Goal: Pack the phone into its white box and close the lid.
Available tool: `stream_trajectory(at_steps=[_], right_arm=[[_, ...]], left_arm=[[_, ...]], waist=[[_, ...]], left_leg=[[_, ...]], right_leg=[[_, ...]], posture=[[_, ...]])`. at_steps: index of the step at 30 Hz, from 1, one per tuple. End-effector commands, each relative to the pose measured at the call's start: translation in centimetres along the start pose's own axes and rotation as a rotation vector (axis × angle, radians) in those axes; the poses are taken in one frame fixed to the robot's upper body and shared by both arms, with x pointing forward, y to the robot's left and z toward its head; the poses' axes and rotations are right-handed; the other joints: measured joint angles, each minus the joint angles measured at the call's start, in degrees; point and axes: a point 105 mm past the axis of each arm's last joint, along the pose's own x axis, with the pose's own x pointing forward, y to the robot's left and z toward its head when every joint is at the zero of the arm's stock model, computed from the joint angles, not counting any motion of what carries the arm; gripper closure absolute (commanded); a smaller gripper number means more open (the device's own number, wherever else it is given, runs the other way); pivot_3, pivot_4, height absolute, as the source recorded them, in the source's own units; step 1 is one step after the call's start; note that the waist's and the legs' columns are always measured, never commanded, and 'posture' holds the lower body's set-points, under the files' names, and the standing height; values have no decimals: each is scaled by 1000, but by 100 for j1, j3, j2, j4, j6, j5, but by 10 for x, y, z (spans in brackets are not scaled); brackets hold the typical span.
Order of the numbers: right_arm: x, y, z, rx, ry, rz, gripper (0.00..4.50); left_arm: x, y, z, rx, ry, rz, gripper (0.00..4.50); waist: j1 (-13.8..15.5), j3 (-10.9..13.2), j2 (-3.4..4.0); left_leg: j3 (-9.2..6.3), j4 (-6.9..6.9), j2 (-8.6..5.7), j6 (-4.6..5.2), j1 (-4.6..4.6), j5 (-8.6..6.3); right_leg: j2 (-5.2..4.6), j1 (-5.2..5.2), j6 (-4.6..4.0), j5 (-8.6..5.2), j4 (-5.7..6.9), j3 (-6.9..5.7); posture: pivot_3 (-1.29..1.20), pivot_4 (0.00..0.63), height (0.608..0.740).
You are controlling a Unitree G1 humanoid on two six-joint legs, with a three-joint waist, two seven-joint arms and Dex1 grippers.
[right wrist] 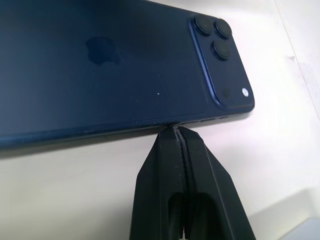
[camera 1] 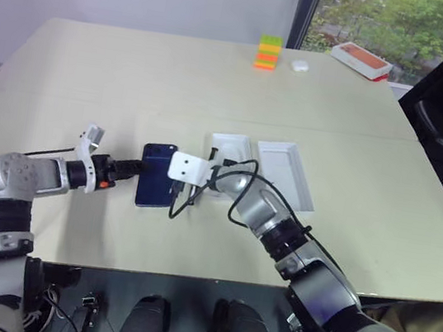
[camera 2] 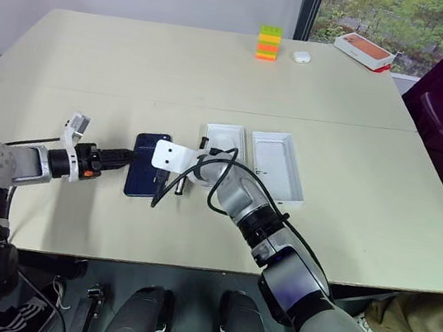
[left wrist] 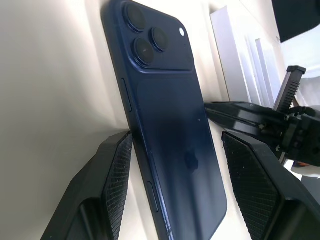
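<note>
left gripper: fingers spread wide, straddling the phone's left long edge. The wrist view shows a gap on the far side, so it clamps nothing.
right gripper: fingers pressed fully together, tip set against the phone's long edge on the side towards the boxes. It holds nothing.
phone: dark navy, lying flat on the table with its back up, camera cluster at the far end. It sits between the two grippers, outside both white trays.
table: pale beige top, seam running across beyond the trays.
white box: open, just to the right of the phone, partly behind the right wrist and its cables.
lid: open side up, beside the white box on the side away from the phone, roughly parallel to it.
coloured blocks: small stack at the far edge.
white earbud case: just right of the stack.
orange-topped box: far right corner.
</note>
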Motion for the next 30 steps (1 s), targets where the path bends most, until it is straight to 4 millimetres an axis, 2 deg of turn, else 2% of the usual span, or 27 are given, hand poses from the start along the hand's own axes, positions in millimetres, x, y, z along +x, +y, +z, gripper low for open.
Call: stream_trajectory(at_steps=[1,6,10,14,21,25,30], right_arm=[[2,4,18,-19,-63,10,4460],[0,6,17,-51,-56,20,4460],[-4,12,18,-56,-60,62,4460],[-9,13,23,-34,-64,95,4460],[-5,15,32,9,-80,102,4460],[-6,19,35,37,-93,125,4460],[-6,22,34,37,-87,133,4460]], left_arm=[[12,-28,-5,87,44,-106,1500],[3,-11,-3,62,42,-10,1500],[-6,-11,7,91,34,77,1500],[-7,-14,4,61,41,123,1500],[5,-14,-19,30,68,138,1500],[13,-19,-18,10,50,115,1500],[17,-29,-7,-32,-8,60,1500]], waist=[[1,0,0],[-10,0,0],[-28,0,0],[-46,0,0],[-37,0,0],[-25,0,-1],[-5,-1,-2]], left_leg=[[0,0,0,0,0,0],[0,0,0,-1,0,0],[-4,-1,1,-1,0,0],[-9,-3,6,-1,1,0],[-13,-5,8,-2,3,1],[-12,-4,6,-4,6,2],[-12,-4,1,-5,4,2]], right_leg=[[0,0,0,0,0,0],[0,0,0,0,0,5],[1,0,0,0,-1,6],[8,-3,0,0,0,7],[8,-3,-1,0,0,10],[6,-2,-1,0,2,10],[2,0,-1,1,1,8]], posture=[[0,150,740],[0,150,740],[0,150,740],[0,150,740],[0,150,740],[0,150,740],[0,150,740]])
